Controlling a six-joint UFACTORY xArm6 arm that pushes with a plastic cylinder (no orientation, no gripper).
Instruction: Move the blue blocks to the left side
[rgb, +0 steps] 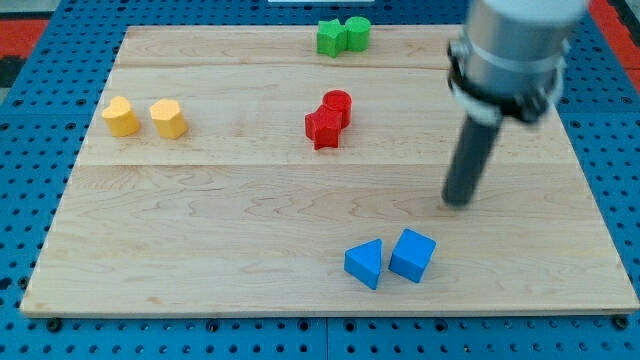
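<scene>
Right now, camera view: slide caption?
My tip sits up-right of the blue cube and blue wedge, both toward the board's bottom.

1. No legible text, labels, brands, numbers or signs appear in the camera view.
2. The wooden board (250, 215) carries no markings.
3. The blocks bear no markings.
4. The arm housing above my tip (457, 203) shows no readable lettering.

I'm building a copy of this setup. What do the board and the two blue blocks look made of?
The board looks like pale wood, with visible grain and plank seams. The blue cube and blue wedge look like matte painted wood or plastic; which one is unclear.
</scene>
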